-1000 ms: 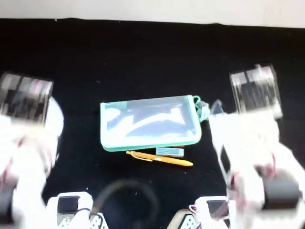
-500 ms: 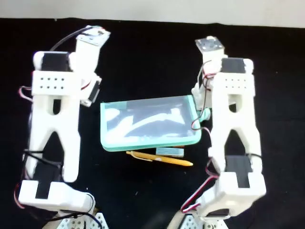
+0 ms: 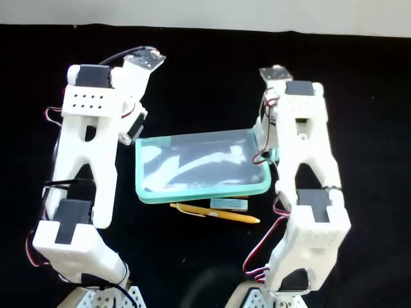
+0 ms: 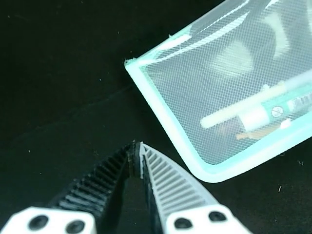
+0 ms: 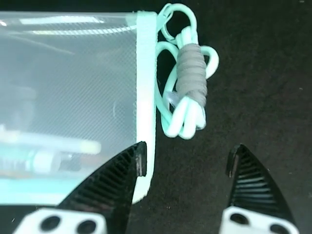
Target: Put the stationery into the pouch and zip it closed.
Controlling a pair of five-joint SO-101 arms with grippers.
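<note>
A clear mesh pouch (image 3: 199, 163) with mint trim lies flat mid-table. A yellow pen (image 3: 215, 213) and a small pale eraser (image 3: 229, 204) lie against its near edge. My left gripper (image 4: 135, 147) is shut and empty, just off the pouch's far left corner (image 4: 130, 63). My right gripper (image 5: 187, 158) is open at the pouch's right end, one finger (image 5: 127, 168) over the mint edge, with the mint pull cord (image 5: 187, 92) just ahead of the gap. A white stick (image 4: 234, 116) shows through the mesh.
Black cloth covers the table (image 3: 359, 128). The left arm (image 3: 87, 154) stands along the pouch's left side, the right arm (image 3: 305, 160) along its right. Open cloth lies beyond the pouch and at both outer sides.
Both arms have swung out over the table from a blurred, drawn-back pose and closed in on the pouch's two ends. Pouch, pen and eraser have not moved.
</note>
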